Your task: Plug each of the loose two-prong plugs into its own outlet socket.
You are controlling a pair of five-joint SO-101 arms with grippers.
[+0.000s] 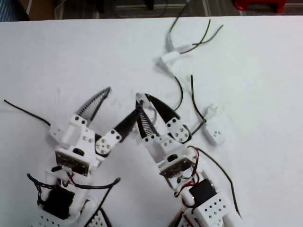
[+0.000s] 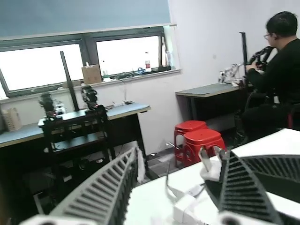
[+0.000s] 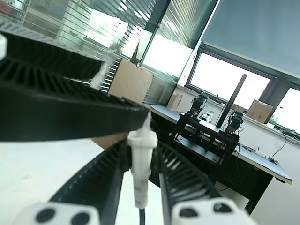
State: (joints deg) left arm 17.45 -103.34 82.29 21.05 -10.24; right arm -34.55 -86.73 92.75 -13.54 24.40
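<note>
right fingers (image 3: 101, 185) pinch plug (image 3: 142, 161) lengthwise, prongs pointing past them.

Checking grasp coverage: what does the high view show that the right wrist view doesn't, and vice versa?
High view, not right wrist: a white outlet socket on the table beside the right arm, and white connectors farther out, with black wires running between them.
Right wrist, not high: the room behind, with windows and a workbench.
Both: the right gripper shut on a white plug, wire trailing back toward the arm.
</note>
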